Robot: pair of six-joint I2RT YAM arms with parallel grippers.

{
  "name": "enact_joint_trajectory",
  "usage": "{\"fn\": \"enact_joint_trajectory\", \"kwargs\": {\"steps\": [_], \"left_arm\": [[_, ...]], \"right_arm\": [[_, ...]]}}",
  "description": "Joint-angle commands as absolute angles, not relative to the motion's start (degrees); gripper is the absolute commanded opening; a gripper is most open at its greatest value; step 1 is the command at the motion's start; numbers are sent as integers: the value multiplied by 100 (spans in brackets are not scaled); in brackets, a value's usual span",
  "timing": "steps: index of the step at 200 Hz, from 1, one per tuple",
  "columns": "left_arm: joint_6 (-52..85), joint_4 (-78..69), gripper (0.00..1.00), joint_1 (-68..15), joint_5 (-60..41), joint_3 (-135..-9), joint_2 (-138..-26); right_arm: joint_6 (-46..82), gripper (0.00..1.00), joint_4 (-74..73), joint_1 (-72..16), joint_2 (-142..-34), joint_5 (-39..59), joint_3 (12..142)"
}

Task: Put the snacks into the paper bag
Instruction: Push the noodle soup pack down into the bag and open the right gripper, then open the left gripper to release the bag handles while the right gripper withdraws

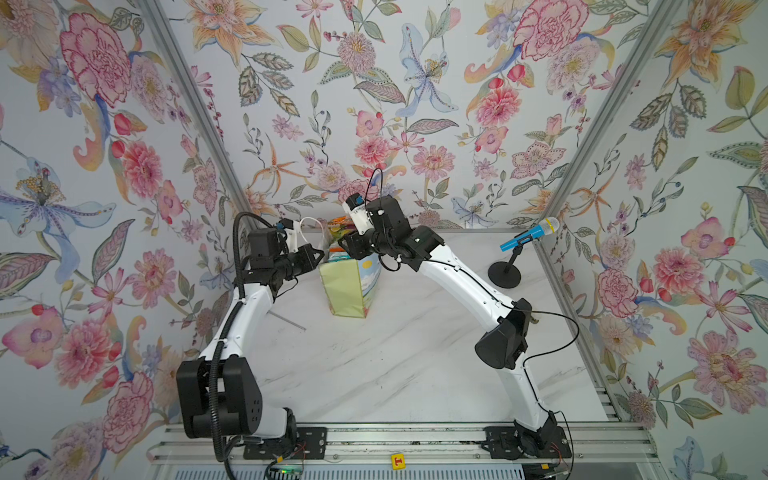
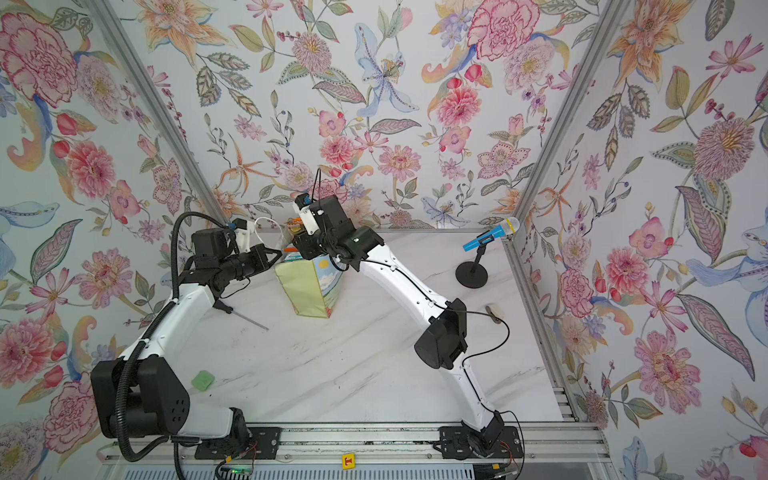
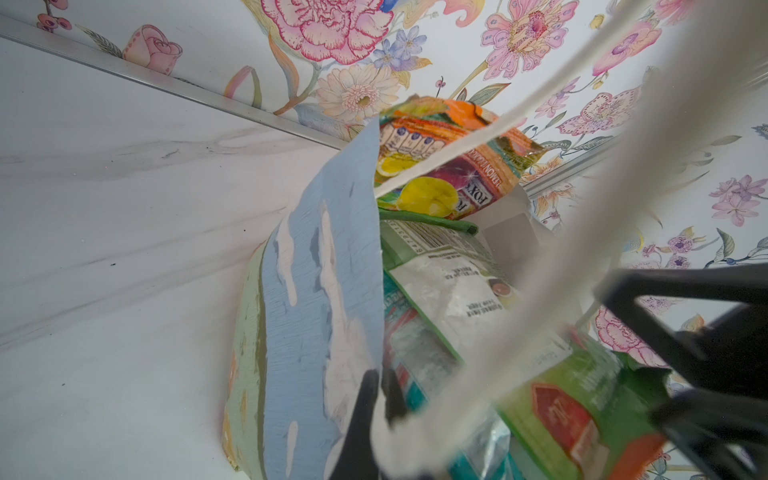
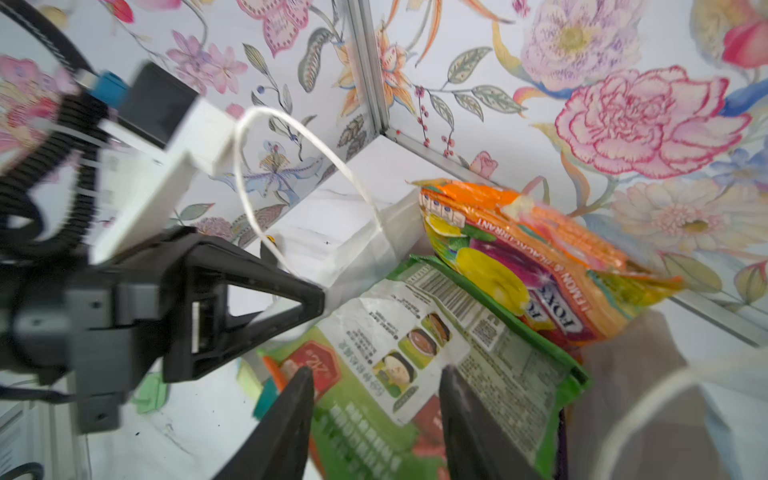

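Note:
The paper bag point(image 1: 349, 291) stands upright at the back middle of the table in both top views, its meadow-and-sky front point(image 3: 316, 291) facing the left wrist camera. My left gripper point(image 3: 380, 384) is shut on the bag's rim, and it point(image 1: 321, 252) point(image 4: 318, 297) pinches that edge from the left. Snacks fill the bag: an orange FOX'S packet point(image 4: 540, 257) point(image 3: 449, 166) sticks out on top, a green-orange pouch point(image 4: 457, 353) point(image 3: 453, 291) lies under it, and a teal packet point(image 3: 415, 386) sits lower. My right gripper point(image 4: 376, 390) hangs open above the green pouch; it point(image 1: 347, 243) is over the bag's mouth.
A blue toy microphone point(image 1: 530, 235) on a black stand point(image 1: 504, 274) is at the back right. A thin metal tool point(image 2: 247, 318) lies left of the bag. A small green block point(image 2: 203, 380) sits near my left arm's base. A white rope handle point(image 4: 291, 137) arches above the bag.

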State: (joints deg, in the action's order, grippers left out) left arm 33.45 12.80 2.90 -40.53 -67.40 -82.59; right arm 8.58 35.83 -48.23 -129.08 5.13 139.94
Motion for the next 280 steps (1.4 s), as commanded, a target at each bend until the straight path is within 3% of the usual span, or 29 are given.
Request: {"fn": "enact_joint_trajectory", "kwargs": {"steps": [1,93,112,131,172,196,236,271,280], "left_arm": [[3266,1186,0,339,-4280,-6978,-8094],[3243,1226,0,332,-4292,-7057,-8035],[3244,1206,24,334,-4341,-7062,-8001],[3260,1159,41,343,-4400,-7058,-7948],[3237,1138,65,388,-4503,-7024,-7859],[3192,1116,85,409,-4584,-6968,-7760],[3023,1015,98,490,-4686,-6871,-7445],[2588,926,99,536,-4764,-6701,-6996],[2492,821,99,540,-4758,-6549,-6784]], "right_arm": [[957,50,3875,-4808,-13225,223,14081],[1397,51,4051,-4492,-13657,493,14642],[1415,53,3980,-4433,-13494,629,14995],[1411,55,3742,-4402,-13162,698,15056],[1312,62,3291,-4364,-12488,656,14941],[1140,73,3037,-4343,-12071,518,14555],[981,87,2359,-4191,-11126,337,13120],[914,100,1311,-4024,-9936,41,11134],[902,99,1049,-3959,-9607,-29,10608]]}}
